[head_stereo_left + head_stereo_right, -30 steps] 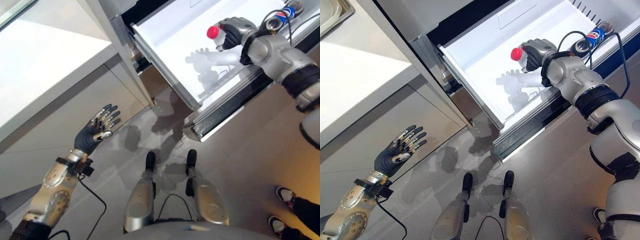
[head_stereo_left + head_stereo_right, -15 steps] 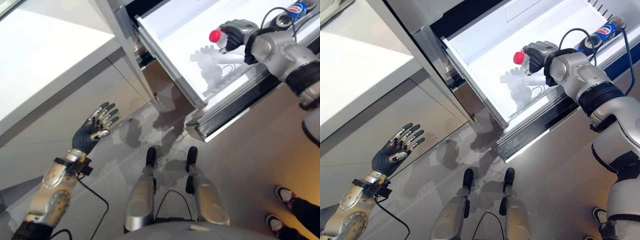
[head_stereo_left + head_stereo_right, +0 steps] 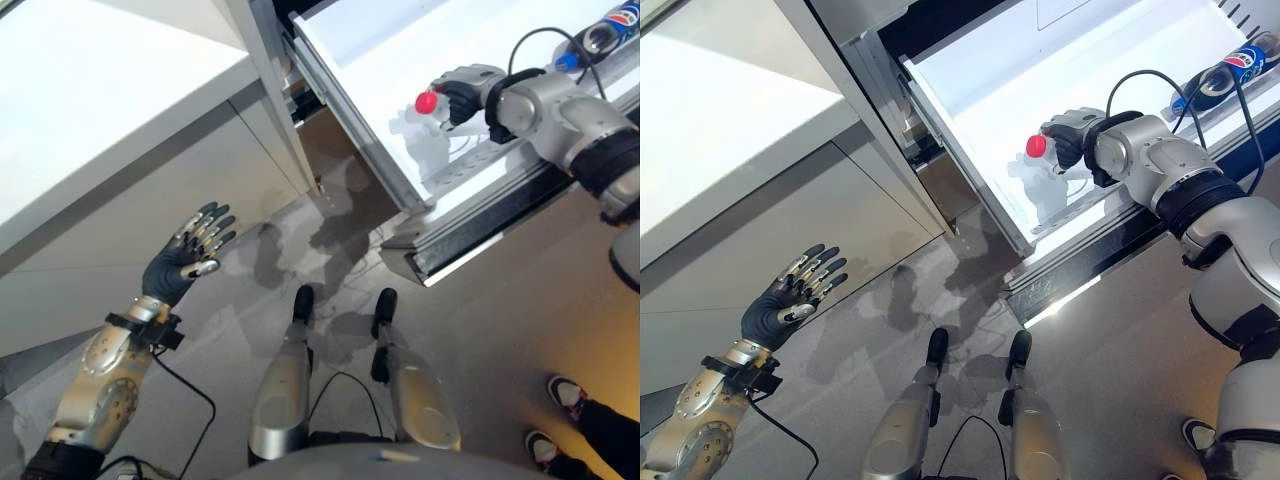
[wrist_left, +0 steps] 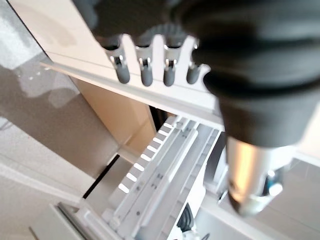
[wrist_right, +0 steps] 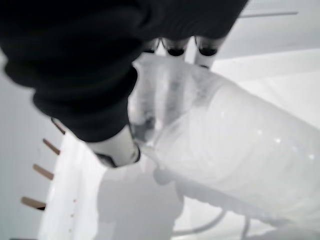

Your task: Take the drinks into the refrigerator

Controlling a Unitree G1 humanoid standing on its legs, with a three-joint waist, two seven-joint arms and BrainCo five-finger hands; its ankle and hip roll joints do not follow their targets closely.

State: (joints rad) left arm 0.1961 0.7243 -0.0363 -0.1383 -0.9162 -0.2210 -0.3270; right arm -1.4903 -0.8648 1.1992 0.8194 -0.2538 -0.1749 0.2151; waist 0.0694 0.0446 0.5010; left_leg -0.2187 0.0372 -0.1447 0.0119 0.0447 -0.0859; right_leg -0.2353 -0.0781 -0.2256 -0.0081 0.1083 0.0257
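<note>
My right hand [image 3: 1072, 135] is shut on a clear bottle with a red cap [image 3: 1036, 146], held low over the white floor of the pulled-out refrigerator drawer [image 3: 990, 90]. The right wrist view shows its fingers [image 5: 176, 50] and thumb curled round the bottle's clear body [image 5: 235, 150]. A dark cola bottle [image 3: 1225, 78] with a blue label lies at the drawer's far right end. My left hand [image 3: 178, 268] hangs open over the grey floor, far left of the drawer, holding nothing.
A white counter [image 3: 90, 90] with grey cabinet fronts runs along the left. The drawer's dark front rail [image 3: 480, 225] juts out over the floor. A person's shoes [image 3: 565, 395] stand at the lower right.
My right hand has lowered the red-capped bottle toward the drawer floor. The camera has shifted a little. The left hand has stayed where it was.
</note>
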